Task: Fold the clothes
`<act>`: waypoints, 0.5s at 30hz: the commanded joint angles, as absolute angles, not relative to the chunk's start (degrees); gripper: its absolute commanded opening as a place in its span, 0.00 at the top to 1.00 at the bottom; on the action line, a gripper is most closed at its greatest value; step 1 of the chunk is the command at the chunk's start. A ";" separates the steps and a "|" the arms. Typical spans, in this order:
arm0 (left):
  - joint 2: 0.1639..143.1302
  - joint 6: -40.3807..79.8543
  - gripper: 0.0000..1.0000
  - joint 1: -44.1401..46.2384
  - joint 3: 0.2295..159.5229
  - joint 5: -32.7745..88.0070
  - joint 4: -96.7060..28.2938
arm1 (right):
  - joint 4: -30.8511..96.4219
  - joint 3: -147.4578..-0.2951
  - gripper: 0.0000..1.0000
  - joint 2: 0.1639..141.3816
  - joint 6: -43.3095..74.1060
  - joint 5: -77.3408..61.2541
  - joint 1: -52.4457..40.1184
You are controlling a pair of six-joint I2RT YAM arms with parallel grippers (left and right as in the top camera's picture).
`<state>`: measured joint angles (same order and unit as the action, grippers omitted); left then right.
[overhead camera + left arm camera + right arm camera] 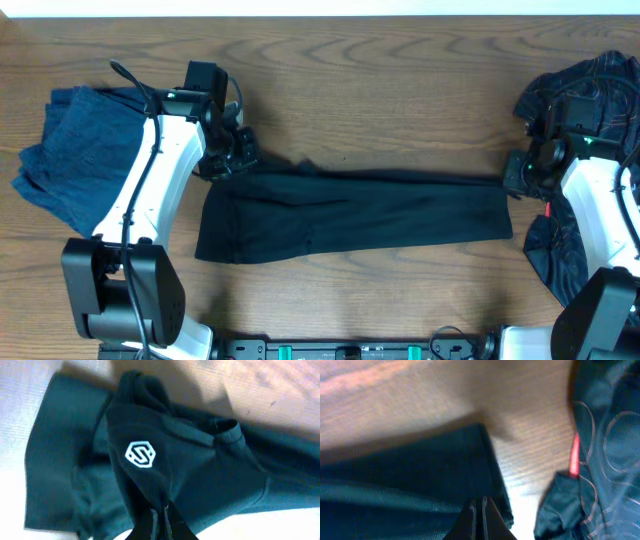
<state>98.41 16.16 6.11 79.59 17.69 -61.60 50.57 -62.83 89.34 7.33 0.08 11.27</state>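
At the table's (pixel 380 90) centre, the left gripper (pixel 233 158) pinches the collar end and the right gripper (pixel 511 178) the opposite end of the black shirt (pixel 350 215), which lies stretched lengthwise between them, each arm nearest its own end.

Robotics lab bench.
A left arm (pixel 160 165) and right arm (pixel 600 200) stand on a black base rail (pixel 350 350) at a wood-grain worktop (pixel 400 90), cable (pixel 128 80) exposed, with a dark blue garment (pixel 70 150) and swirl-patterned black garment (pixel 600 75) heaped aside.
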 commanded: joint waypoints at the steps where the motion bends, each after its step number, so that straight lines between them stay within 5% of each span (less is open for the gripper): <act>1: 97.60 13.34 0.94 5.80 80.12 16.21 -64.29 | 51.64 -62.83 0.99 88.29 8.88 3.25 10.85; 15: 97.60 10.44 0.94 5.80 80.12 16.21 -76.09 | 54.26 -62.78 0.99 88.29 9.21 3.68 10.85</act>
